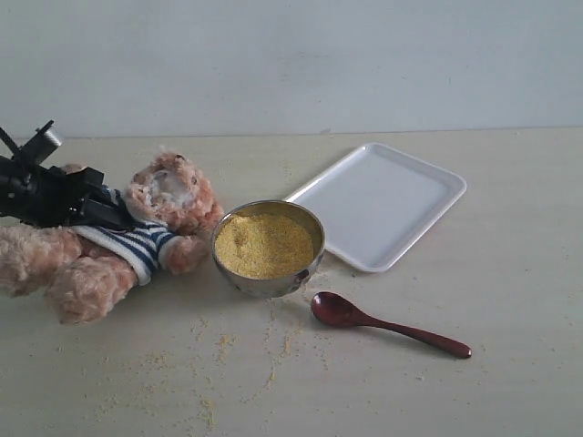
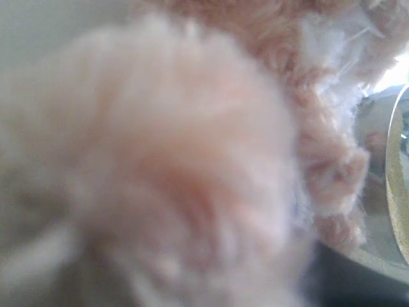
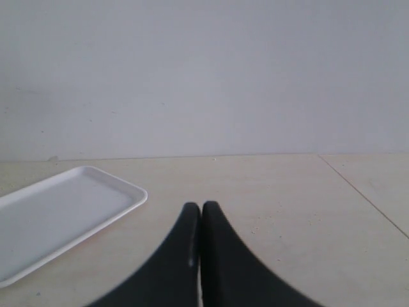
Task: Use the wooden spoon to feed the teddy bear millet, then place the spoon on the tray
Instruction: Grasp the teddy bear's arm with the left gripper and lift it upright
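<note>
The fluffy light-brown teddy bear in a striped shirt [image 1: 137, 237] lies at the left, just beside the round steel bowl [image 1: 264, 284] heaped with yellow millet [image 1: 264, 244]. The left gripper [image 1: 100, 211] is buried in its fur, and I cannot tell whether it is clamped. The right gripper [image 3: 201, 214] has its jaws pressed together, empty. The glossy dark reddish-brown wooden spoon [image 1: 364, 319] lies flat on the pale table [image 1: 510, 300], near and right of the bowl. The flat white tray [image 1: 383, 205] sits farther back. The thin, slick handle could skid out of a pinch, and a low approach might nudge the bowl and spill grain.

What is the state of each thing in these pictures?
teddy bear, lying on the table
steel bowl, upright, full of millet
wooden spoon, lying on the table, empty
tray, nothing on it
right gripper, fingers shut, holding nothing
</note>
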You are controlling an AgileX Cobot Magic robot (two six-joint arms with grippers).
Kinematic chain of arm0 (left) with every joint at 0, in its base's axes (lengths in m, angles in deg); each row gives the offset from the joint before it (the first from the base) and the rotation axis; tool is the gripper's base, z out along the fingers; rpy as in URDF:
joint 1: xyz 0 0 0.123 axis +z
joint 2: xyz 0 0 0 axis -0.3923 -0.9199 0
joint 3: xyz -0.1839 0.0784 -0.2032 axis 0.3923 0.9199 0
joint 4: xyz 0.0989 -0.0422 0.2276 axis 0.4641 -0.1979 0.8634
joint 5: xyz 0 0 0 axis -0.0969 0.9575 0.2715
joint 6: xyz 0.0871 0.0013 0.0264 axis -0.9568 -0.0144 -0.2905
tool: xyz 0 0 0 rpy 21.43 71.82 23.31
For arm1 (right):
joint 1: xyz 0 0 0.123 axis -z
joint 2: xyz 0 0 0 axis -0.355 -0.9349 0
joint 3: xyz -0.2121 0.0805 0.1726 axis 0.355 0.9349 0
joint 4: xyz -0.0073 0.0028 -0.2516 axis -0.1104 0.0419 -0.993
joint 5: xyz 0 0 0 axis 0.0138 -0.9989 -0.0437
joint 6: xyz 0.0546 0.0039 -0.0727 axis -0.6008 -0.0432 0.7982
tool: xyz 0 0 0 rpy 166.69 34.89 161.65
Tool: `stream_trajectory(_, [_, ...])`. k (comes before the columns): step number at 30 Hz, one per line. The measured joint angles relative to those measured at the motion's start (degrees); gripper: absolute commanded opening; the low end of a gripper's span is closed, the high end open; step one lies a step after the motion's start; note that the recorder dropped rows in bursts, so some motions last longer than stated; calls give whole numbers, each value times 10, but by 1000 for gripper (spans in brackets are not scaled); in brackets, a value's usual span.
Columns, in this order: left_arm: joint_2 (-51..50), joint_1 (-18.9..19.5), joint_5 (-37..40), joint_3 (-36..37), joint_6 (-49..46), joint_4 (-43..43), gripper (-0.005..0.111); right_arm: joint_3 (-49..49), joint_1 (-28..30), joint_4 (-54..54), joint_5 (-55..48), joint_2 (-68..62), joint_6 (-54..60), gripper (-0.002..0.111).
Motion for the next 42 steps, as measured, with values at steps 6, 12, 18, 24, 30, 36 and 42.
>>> stream_trajectory(6, [-1,0,19,0,8,-4,5,0,0,0,0,0,0,0])
stream_trajectory(12, [-3,4,19,0,8,-48,5,0,0,0,0,0,0,0])
stream_trajectory(18, [-3,15,37,0,9,-68,5,0,0,0,0,0,0,0])
stream_trajectory(24, [1,18,51,7,9,-81,5,0,0,0,0,0,0,0])
stream_trajectory(30, [47,29,53,57,-25,-136,5,0,0,0,0,0,0,0])
stream_trajectory(36, [101,44,54,137,-62,-173,5,0,0,0,0,0,0,0])
stream_trajectory(42, [157,54,57,244,-139,-268,5,0,0,0,0,0,0,0])
